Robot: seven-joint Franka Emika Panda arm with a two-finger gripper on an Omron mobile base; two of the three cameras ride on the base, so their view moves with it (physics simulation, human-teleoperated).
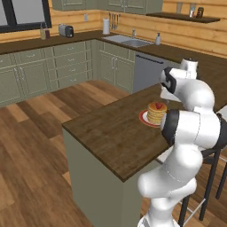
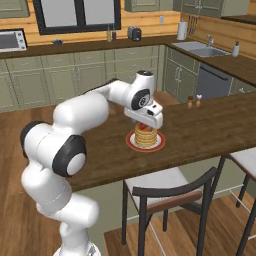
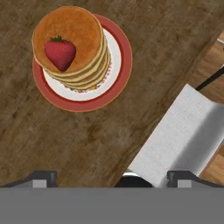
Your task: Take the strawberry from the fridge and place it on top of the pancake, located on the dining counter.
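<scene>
Now end effector [image 3: 112,177] above strawberry [image 3: 60,53], empty

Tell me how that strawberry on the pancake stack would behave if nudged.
The strawberry looks small and rounded, lying loose off-centre on the pancake, so a nudge would probably roll it toward the edge. It likely weighs little and bruises easily.
</scene>
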